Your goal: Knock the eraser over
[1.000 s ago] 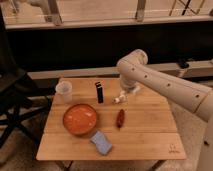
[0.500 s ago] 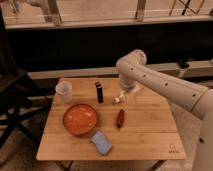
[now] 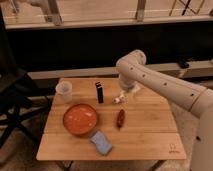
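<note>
The eraser (image 3: 99, 92) is a slim black block standing upright on the wooden table (image 3: 150, 130), near the back edge at mid-left. My gripper (image 3: 119, 98) hangs from the white arm just to the right of the eraser, well above the table, a short gap away from it. A clear cup (image 3: 64, 91) stands to the left of the eraser.
An orange bowl (image 3: 80, 119) sits front left of the eraser. A dark red oval object (image 3: 120, 118) lies in front of the gripper. A blue sponge (image 3: 101, 142) lies near the front edge. A black chair (image 3: 12, 95) stands left of the table.
The arm and gripper have barely moved. The eraser still stands upright.
</note>
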